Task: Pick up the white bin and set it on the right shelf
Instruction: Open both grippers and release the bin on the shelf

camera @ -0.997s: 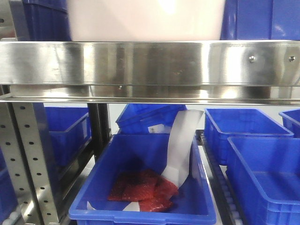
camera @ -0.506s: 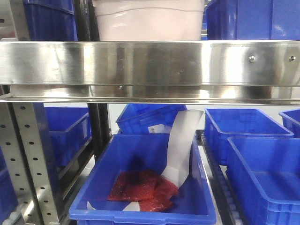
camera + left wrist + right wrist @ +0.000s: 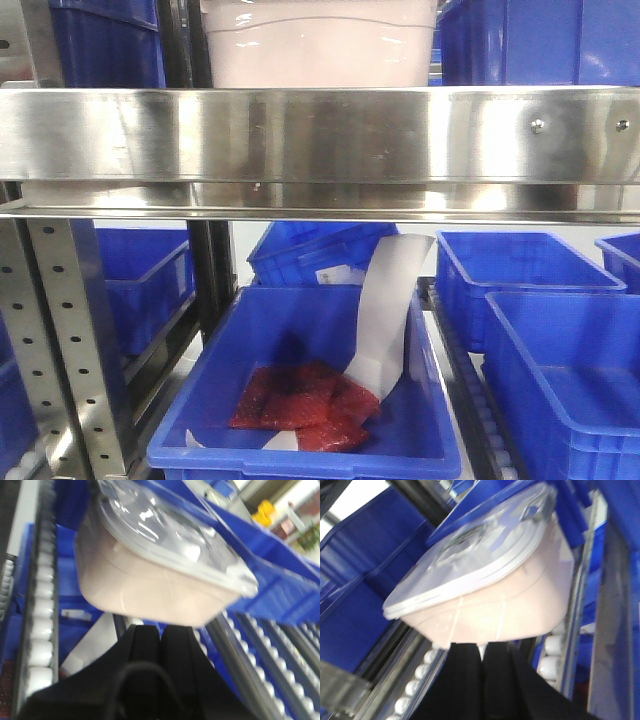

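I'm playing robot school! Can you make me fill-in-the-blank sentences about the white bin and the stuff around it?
1. The white bin sits on the shelf between two ____ bins.
2. The lid on the white bin is ____.
3. The shelf's front rail is made of shiny ____.
4. The red packets lie in a blue bin ____ the shelf.

Missing words: blue; closed; metal; below

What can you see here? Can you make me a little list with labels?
white bin: behind the shelf's front rail, between blue bins
right shelf: shiny steel rail, two bolts
left gripper: shut, just below the bin's side
right gripper: shut, just below the bin's side
blue bin below: holds red packets and white paper strip
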Robot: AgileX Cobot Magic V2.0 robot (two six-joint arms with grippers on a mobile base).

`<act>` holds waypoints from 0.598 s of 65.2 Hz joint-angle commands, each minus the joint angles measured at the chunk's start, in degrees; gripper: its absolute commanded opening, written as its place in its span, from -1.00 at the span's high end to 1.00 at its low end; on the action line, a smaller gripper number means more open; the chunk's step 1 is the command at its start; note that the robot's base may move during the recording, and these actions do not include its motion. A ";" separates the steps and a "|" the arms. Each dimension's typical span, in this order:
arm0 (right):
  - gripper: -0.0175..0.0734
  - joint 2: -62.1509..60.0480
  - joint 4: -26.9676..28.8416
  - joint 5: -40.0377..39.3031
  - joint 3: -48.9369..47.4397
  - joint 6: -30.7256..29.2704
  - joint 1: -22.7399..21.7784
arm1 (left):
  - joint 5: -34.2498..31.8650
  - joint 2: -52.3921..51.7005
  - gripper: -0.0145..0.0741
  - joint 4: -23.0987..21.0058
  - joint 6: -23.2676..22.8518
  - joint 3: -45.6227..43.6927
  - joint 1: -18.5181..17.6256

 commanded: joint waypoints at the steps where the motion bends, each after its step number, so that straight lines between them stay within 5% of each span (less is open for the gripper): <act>1: 0.49 -3.71 2.22 -2.98 -2.25 -0.55 -0.31 | -4.13 -3.97 0.94 -1.24 -2.64 -2.09 0.43; 15: 0.49 -9.08 -12.37 -6.81 -1.96 -0.55 -0.31 | -11.82 -10.33 0.94 17.19 -9.17 -1.86 -1.03; 25: 0.49 -13.43 -16.10 -6.57 2.75 -0.55 -0.19 | -13.89 -13.78 0.94 18.99 -9.17 5.01 -1.03; 39: 0.49 -22.75 -16.10 -14.93 20.03 -7.52 -0.19 | -30.77 -24.61 0.94 18.23 -9.17 26.83 -3.63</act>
